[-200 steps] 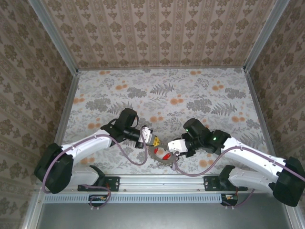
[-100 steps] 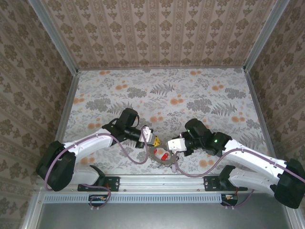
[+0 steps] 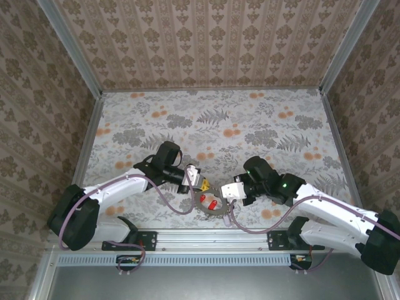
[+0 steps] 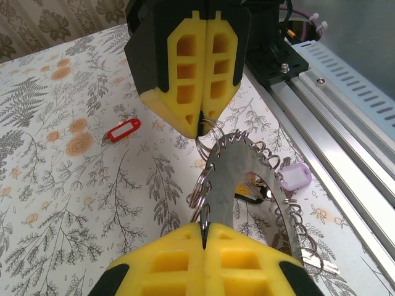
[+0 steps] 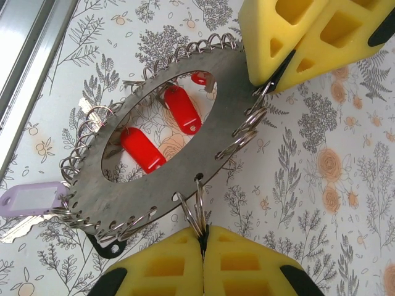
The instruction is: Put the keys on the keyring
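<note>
The keyring [image 5: 213, 102] [image 3: 211, 205] is a flat grey metal ring with small wire loops all round its rim, held just above the table between both arms. My left gripper [image 4: 203, 225] is shut on one wire loop at its rim. My right gripper [image 5: 202, 231] is shut on a pair of loops at the opposite rim. Two red-tagged keys [image 5: 143, 150] [image 5: 183, 109] show through the ring's opening. Another red-tagged key [image 4: 123, 130] lies alone on the table beyond the ring. A purple-tagged key [image 5: 31, 198] hangs at the rim nearest the rail.
The aluminium rail [image 4: 333, 105] at the table's near edge runs close beside the ring. A small dark tag [image 5: 108, 248] pokes out under the ring's rim. The floral tabletop [image 3: 219, 125] stretches away behind both arms to patterned walls.
My right gripper has closed onto wire loops at the ring's rim. The ring has shifted slightly. The left gripper has stayed shut where it was.
</note>
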{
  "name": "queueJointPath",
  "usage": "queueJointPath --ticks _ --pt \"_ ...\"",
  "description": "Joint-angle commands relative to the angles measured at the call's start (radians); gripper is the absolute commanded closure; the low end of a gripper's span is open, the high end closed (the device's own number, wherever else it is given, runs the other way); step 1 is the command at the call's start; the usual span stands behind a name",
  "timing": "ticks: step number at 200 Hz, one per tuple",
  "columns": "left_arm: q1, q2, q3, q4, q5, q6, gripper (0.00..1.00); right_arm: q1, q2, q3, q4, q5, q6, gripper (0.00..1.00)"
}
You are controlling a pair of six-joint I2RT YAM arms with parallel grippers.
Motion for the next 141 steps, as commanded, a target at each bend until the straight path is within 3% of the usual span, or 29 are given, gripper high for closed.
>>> queueJointPath --ticks 1,10,70,87,94,96,97,98,100,121,141 --pt "0.011 0.005 0.032 0.015 0.055 0.032 1.00 0.006 -0.025 -0.006 -0.052 -0.046 -0.013 0.95" --pt "0.013 0.008 0.031 0.015 0.054 0.034 1.00 0.005 -0.024 -0.003 -0.057 -0.064 -0.005 1.00" --pt "0.021 0.037 0.062 -0.017 0.046 0.076 1.00 -0.024 0.052 -0.018 0.086 -0.245 0.188 1.00" --pt "0.027 0.061 0.104 -0.081 0.042 0.109 0.80 -0.043 0.088 -0.024 0.134 -0.275 0.241 1.00" --pt "0.031 0.063 0.124 -0.122 0.049 0.131 0.57 -0.051 0.102 -0.024 0.150 -0.283 0.261 1.00" --pt "0.032 0.063 0.128 -0.135 0.052 0.142 0.38 -0.053 0.106 -0.024 0.154 -0.284 0.266 1.00" --pt "0.032 0.062 0.132 -0.142 0.055 0.147 0.21 -0.054 0.108 -0.024 0.156 -0.285 0.269 1.00" --pt "0.032 0.062 0.136 -0.150 0.056 0.152 0.11 -0.053 0.109 -0.023 0.158 -0.286 0.273 1.00" --pt "0.033 0.061 0.143 -0.165 0.059 0.162 0.03 -0.055 0.113 -0.023 0.161 -0.287 0.279 1.00" --pt "0.034 0.027 0.187 -0.264 0.047 0.192 0.00 -0.059 0.139 -0.022 0.198 -0.270 0.338 1.00" --pt "0.028 -0.059 0.139 -0.161 -0.051 0.065 0.00 -0.061 0.166 -0.030 0.261 -0.231 0.421 1.00"
